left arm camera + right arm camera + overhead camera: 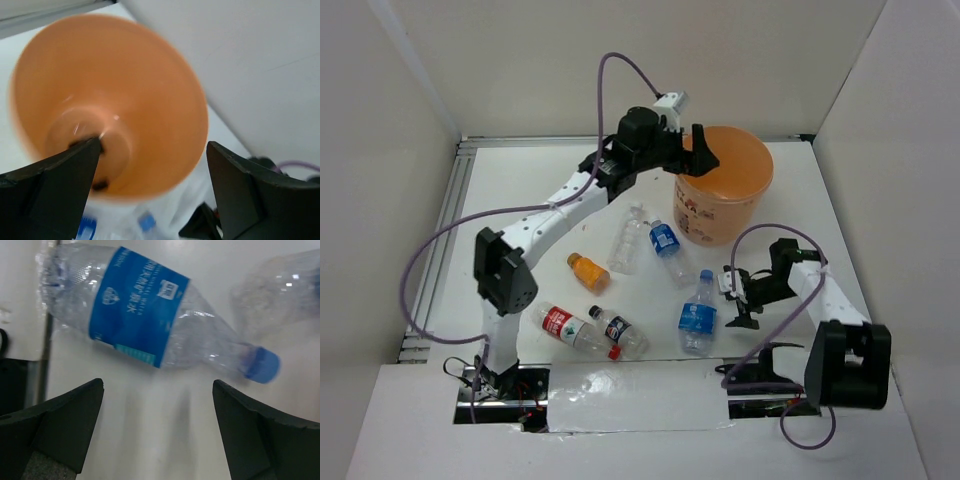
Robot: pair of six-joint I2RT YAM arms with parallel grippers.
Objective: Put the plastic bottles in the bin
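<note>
The bin (728,190) is a round orange-tan bucket at the far right. My left gripper (704,150) hovers over its left rim, open and empty. In the left wrist view the gripper (152,145) looks down into the bin (130,90); small dark shapes on its floor are too blurred to name. My right gripper (733,297) is open and empty, low over the table just right of a blue-label bottle (698,314). In the right wrist view this bottle (140,325) lies on its side ahead of the open gripper (157,385), apart from it.
More bottles lie on the table: a second blue-label one (667,243), a clear one (624,240), a short orange one (588,271), a red-label one (563,324) and a black-label one (616,332). White walls enclose the table. A clear bottle (280,290) shows at the right wrist view's upper right.
</note>
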